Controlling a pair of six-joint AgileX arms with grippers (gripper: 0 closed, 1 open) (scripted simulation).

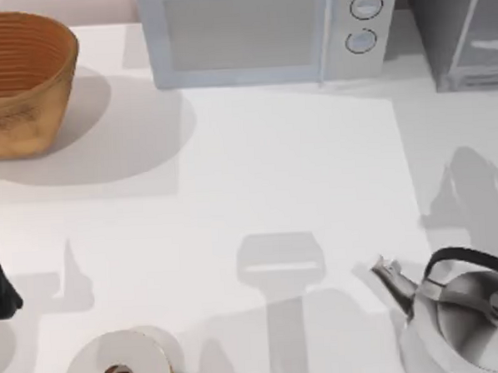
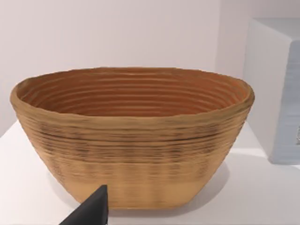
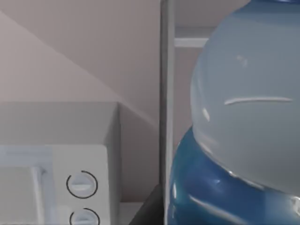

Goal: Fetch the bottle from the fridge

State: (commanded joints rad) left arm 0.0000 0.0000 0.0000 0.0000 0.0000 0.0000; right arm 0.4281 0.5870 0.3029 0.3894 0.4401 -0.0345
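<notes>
Because the bottle [image 3: 248, 93] sits pressed up close to the right wrist camera, I take it to lie at the right gripper. Whether the right jaws are closed on it, or merely around it, I cannot tell.

- Bottle: pale bluish body, with the blue cap [image 3: 211, 187] at the upper edge of the right wrist view. It looks upright relative to that camera. True attitude uncertain.
- Just behind the bottle stands the silver upright frame of the fridge [image 3: 166, 93], with what may be a shelf edge beyond it. Judgement: the bottle is at the fridge opening, probably not yet clear of it. This would explain why the wrist is so close in.
- Top view puts the fridge [image 1: 462, 25] at the far right corner of the worktop [image 1: 273, 168], beside the microwave [image 1: 258, 31].
- Left gripper [image 2: 91, 211] is parked at the worktop's left edge, facing the woven basket [image 2: 131, 140]. How far its jaws stand open cannot be told. It holds nothing that I can see.
- Kettle [image 1: 465, 317] is near right and a paper roll [image 1: 121, 369] near left. Both are well apart from the fridge.

Next step, as I judge it: withdraw straight out, keeping clear of the frame.
</notes>
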